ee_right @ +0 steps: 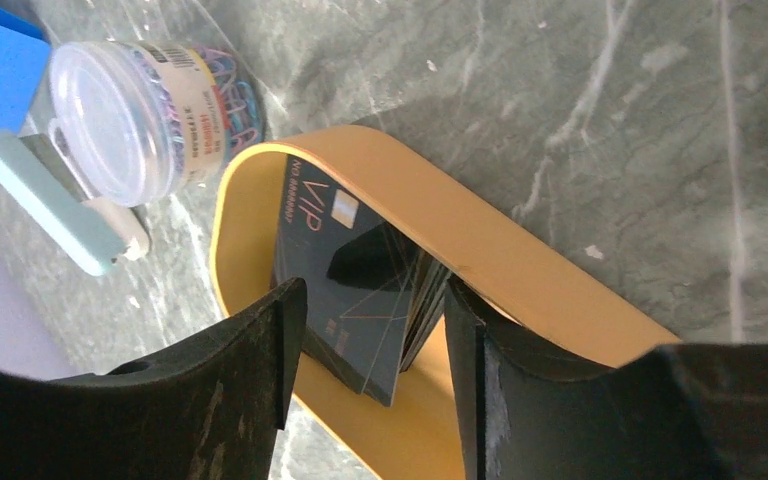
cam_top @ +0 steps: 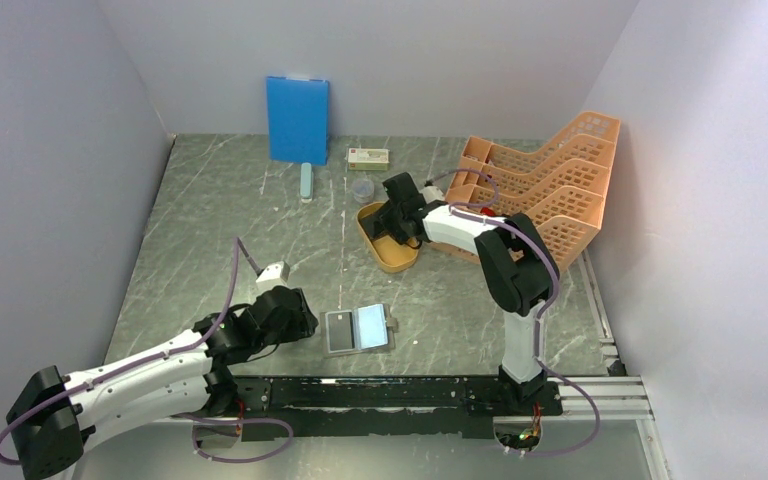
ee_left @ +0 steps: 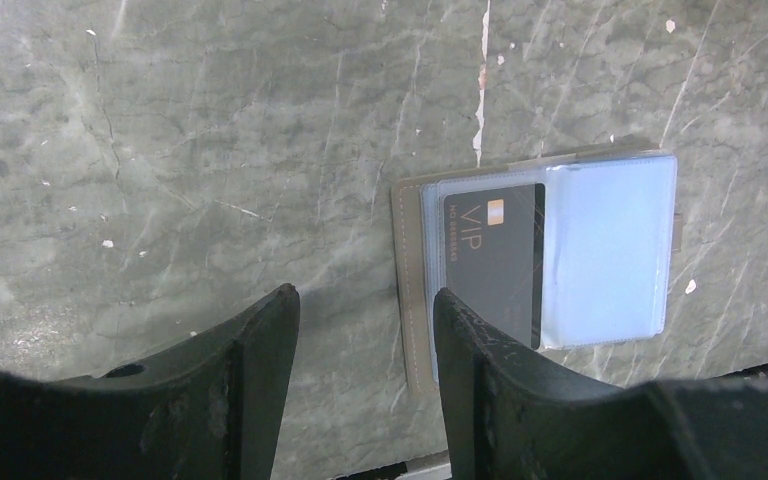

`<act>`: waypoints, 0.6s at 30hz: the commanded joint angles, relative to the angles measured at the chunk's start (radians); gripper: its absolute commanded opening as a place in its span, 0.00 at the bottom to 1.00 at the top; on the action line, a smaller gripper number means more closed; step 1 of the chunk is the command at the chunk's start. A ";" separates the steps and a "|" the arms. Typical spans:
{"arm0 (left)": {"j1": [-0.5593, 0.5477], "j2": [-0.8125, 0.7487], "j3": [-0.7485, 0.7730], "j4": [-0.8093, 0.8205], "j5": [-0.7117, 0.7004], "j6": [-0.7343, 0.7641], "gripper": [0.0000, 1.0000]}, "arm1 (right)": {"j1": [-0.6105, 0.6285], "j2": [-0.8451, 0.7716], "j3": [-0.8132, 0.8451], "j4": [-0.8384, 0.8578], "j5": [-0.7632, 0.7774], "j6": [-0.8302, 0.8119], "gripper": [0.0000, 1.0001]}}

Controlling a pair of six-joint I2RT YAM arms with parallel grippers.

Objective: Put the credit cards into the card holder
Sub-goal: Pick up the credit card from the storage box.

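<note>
Cards [ee_right: 345, 250] between right tool [ee_right: 372, 292] fingers, in tray [ee_right: 500, 265]

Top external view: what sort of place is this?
Probably a lab test cell: plain walls box in a marble-look table, two arms sit bolted to a rail, and an orange file rack suggests a mock desk.

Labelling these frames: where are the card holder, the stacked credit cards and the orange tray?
card holder [ee_left: 608, 250], left wrist view, on its pale inner sleeve.
credit cards [ee_right: 348, 245], right wrist view, on the top card's face.
orange tray [ee_right: 520, 272], right wrist view, on its rim.
</note>
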 commanded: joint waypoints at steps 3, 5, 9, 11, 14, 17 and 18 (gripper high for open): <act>0.001 0.000 -0.006 0.028 0.012 -0.003 0.57 | -0.009 0.027 -0.006 -0.062 0.026 -0.040 0.52; 0.001 -0.001 -0.006 0.028 0.013 -0.003 0.57 | -0.009 0.024 -0.017 -0.058 0.023 -0.044 0.48; 0.001 0.000 -0.010 0.028 0.015 -0.006 0.57 | -0.010 0.001 -0.064 -0.029 0.019 -0.036 0.42; 0.001 0.000 -0.010 0.026 0.016 -0.006 0.57 | -0.009 -0.013 -0.083 -0.016 0.019 -0.032 0.41; 0.001 -0.001 -0.008 0.026 0.017 -0.006 0.57 | -0.010 -0.029 -0.104 -0.008 0.017 -0.030 0.41; 0.002 0.003 -0.006 0.030 0.018 -0.006 0.57 | -0.010 -0.047 -0.123 0.005 0.016 -0.028 0.41; 0.002 0.006 -0.006 0.032 0.020 -0.007 0.56 | -0.010 -0.054 -0.126 0.010 0.016 -0.028 0.41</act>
